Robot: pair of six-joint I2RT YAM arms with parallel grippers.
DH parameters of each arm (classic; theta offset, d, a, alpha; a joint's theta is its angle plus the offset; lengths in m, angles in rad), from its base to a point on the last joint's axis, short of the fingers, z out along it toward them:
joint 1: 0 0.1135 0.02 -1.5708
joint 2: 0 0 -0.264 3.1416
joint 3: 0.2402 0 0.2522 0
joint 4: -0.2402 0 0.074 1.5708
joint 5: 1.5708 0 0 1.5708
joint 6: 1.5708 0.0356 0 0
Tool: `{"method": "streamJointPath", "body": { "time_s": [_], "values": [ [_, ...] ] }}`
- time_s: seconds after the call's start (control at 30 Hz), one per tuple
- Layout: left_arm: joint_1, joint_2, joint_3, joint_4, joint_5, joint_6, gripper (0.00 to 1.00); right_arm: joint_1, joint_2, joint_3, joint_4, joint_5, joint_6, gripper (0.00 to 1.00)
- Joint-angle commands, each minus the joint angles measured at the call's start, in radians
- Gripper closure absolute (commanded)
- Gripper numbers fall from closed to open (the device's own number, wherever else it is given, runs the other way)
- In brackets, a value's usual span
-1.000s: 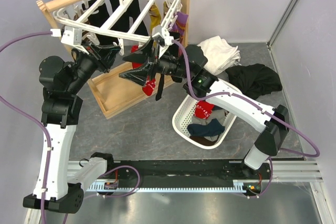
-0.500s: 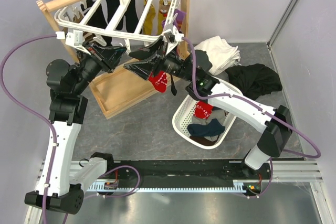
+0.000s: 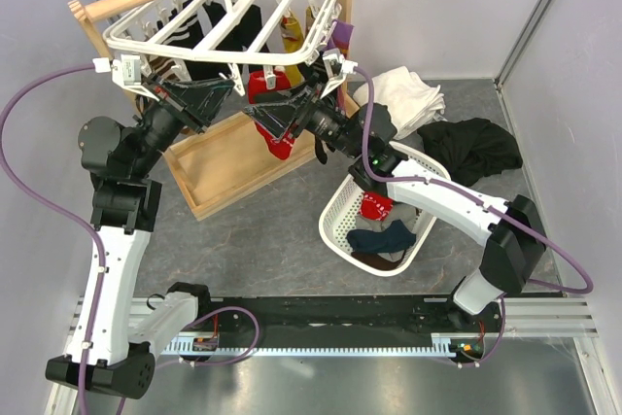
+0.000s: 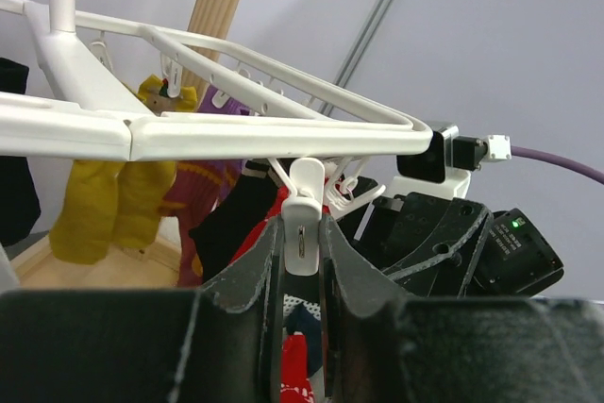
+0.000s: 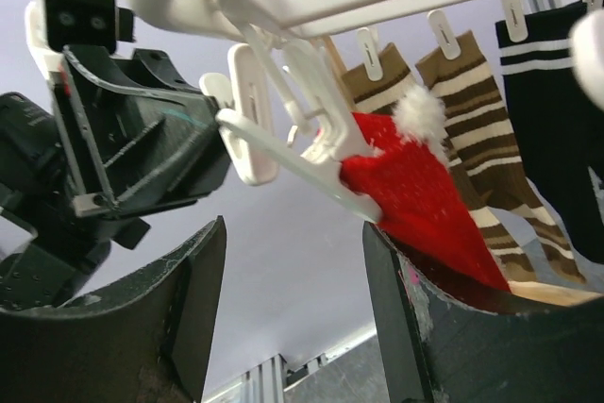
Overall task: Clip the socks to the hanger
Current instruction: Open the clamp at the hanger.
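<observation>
**Sock clipping: peg gripped, red sock at next peg**

Left end effector (image 4: 302,266) is closed on a white clip peg (image 4: 302,214) under the near rail of the hanger (image 4: 236,134). Right end effector (image 5: 293,243) stands wide apart. The red sock (image 5: 415,186) hangs from the next peg along. Brown striped socks (image 5: 472,110) hang clipped behind.
</observation>
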Motion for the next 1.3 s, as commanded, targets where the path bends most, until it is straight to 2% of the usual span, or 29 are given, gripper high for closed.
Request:
{"method": "streamJointPath", "body": {
  "time_s": [0.0, 0.73, 0.93, 1.13, 1.23, 1.27],
  "values": [
    [-0.012, -0.026, -0.011, 0.055, 0.123, -0.066, 0.98, 0.002, 0.014, 0.019, 0.105, -0.025, 0.066, 0.34],
    [-0.017, -0.032, -0.089, 0.106, 0.123, -0.099, 0.98, -0.006, 0.097, 0.133, 0.185, -0.123, 0.13, 0.47],
    [-0.015, -0.031, -0.094, 0.11, 0.126, -0.105, 0.98, -0.011, 0.099, 0.134, 0.191, -0.123, 0.135, 0.57],
    [-0.015, -0.035, -0.1, 0.097, 0.129, -0.099, 0.98, -0.023, 0.102, 0.128, 0.211, -0.122, 0.149, 0.7],
    [-0.015, -0.035, -0.103, 0.089, 0.133, -0.099, 0.98, -0.024, 0.102, 0.13, 0.218, -0.129, 0.146, 0.78],
    [-0.015, -0.04, -0.105, 0.087, 0.132, -0.099, 0.98, -0.028, 0.102, 0.131, 0.218, -0.134, 0.143, 0.84]
  ]
}}
